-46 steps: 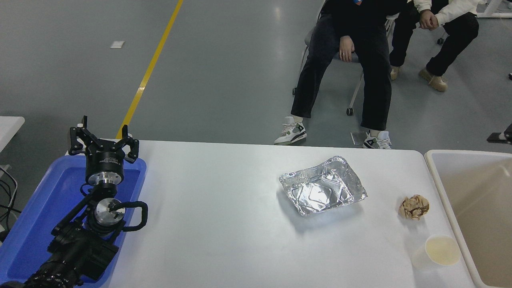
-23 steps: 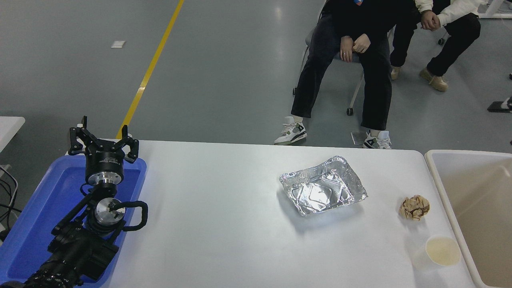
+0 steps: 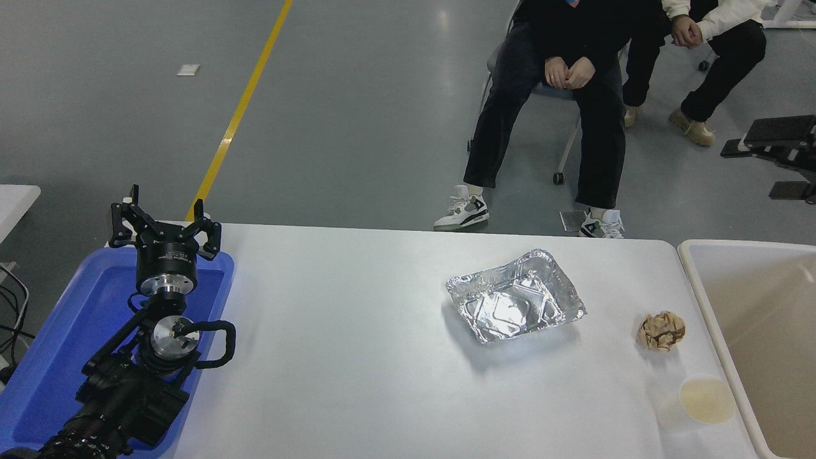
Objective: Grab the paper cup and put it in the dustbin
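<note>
Since the paper cup (image 3: 700, 403) stands upright at the near right corner of the table (image 3: 357, 357), just beside the rim of the dustbin (image 3: 701, 299), my reach to it should be short and the carry shorter. My right gripper (image 3: 781, 150) is coming in at the right edge, high above the bin side of the table; I cannot tell whether its fingers are spread. My left gripper (image 3: 162, 223) sits parked over the blue tray (image 3: 57, 344) at the near left, fingers spread and holding nothing.

To do this well, I judge I should come down from above and straddle the cup's round wall, closing gently, because thin paper will buckle under a hard squeeze and a light cup tips at a sideways nudge. The crumpled paper ball (image 3: 661, 330) lies just beyond the cup, so I should keep my fingers clear of it. Then lift over the bin's thick rounded rim and let go inside.

The cup is smooth, white outside and cream within. The ball is brown and creased. The foil tray (image 3: 515, 297), further left, is shiny, wrinkled and dented. The bin is beige, deep and smooth-walled.
</note>
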Motion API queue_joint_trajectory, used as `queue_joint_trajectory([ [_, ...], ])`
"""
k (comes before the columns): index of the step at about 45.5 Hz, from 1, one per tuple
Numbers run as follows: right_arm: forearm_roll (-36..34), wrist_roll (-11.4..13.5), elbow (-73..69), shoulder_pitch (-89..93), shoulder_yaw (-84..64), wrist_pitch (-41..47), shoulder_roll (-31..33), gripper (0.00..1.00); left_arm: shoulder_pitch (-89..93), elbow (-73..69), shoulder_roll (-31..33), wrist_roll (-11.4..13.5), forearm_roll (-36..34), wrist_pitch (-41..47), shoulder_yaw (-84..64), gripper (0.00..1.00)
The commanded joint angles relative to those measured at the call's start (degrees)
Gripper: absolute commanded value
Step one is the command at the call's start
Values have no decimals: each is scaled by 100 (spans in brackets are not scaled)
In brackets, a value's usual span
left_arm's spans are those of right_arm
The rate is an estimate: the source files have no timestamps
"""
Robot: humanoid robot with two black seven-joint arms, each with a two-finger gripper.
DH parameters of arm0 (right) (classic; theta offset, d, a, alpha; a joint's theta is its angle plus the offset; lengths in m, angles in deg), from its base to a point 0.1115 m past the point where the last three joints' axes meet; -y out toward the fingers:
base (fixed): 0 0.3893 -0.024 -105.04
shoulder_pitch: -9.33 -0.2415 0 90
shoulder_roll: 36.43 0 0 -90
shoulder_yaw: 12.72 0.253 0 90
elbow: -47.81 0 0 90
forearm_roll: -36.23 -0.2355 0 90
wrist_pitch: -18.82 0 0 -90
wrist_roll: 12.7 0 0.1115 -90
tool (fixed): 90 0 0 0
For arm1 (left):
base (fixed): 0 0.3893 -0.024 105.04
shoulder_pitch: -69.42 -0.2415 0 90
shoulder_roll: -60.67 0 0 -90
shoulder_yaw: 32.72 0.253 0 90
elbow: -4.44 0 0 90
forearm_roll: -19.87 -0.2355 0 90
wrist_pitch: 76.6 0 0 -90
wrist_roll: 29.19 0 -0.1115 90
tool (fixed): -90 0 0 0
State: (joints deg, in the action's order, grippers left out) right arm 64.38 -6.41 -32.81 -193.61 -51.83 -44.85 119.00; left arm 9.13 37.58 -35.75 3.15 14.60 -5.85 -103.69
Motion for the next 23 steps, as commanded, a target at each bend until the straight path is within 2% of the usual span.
queue_joint_trajectory([
  [1, -3, 224, -111, -228, -377, -5, -715, 100, 0, 0, 0, 0, -1, 0, 4, 99],
  [17, -125, 189, -375, -1089, -2117, -40, -2095, 100, 0, 0, 0, -9, -1, 0, -5, 99],
  [23, -196, 180, -647, -1238, -2574, -31, -2289, 100, 0, 0, 0, 0, -1, 0, 4, 99],
])
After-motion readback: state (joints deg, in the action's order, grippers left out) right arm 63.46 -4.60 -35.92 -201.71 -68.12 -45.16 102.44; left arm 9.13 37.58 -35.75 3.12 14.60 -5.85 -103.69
